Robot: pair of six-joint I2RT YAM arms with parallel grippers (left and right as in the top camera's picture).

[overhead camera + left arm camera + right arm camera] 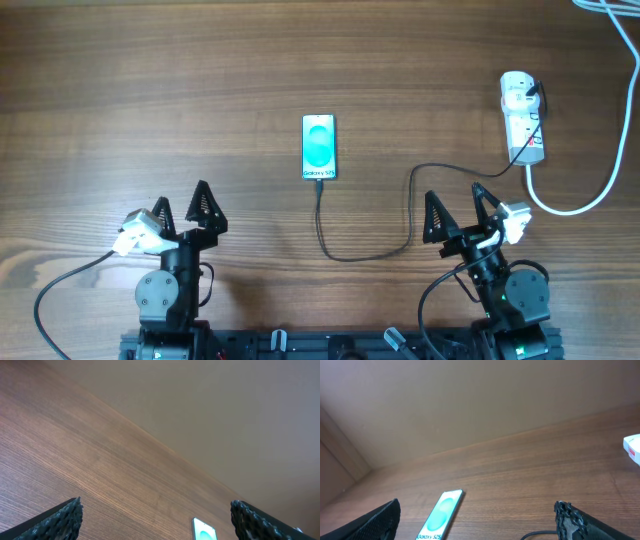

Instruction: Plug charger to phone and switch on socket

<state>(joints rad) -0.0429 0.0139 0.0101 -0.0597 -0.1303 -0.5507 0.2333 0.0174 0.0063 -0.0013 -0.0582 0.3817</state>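
Observation:
The phone (319, 147) lies flat at the table's middle, its teal screen lit. The charger (411, 205) is a thin black cable. Its tip meets the phone's near end, and it loops toward me and then runs right to a black plug (540, 98) in the socket (521, 128), a white strip at the far right. My left gripper (183, 203) is open and empty, near and left of the phone. My right gripper (456, 202) is open and empty too, beside the cable's upright stretch. The phone (204, 531) (440, 517) shows in both wrist views, ahead of the open left gripper (156, 519) and right gripper (477, 520).
A thick white lead (585, 205) curls from the socket's near end up along the right edge. In the right wrist view a bit of the charger (540, 535) lies by the right finger and the socket (633, 447) shows at the right edge. The wooden table (150, 90) stretches to the left.

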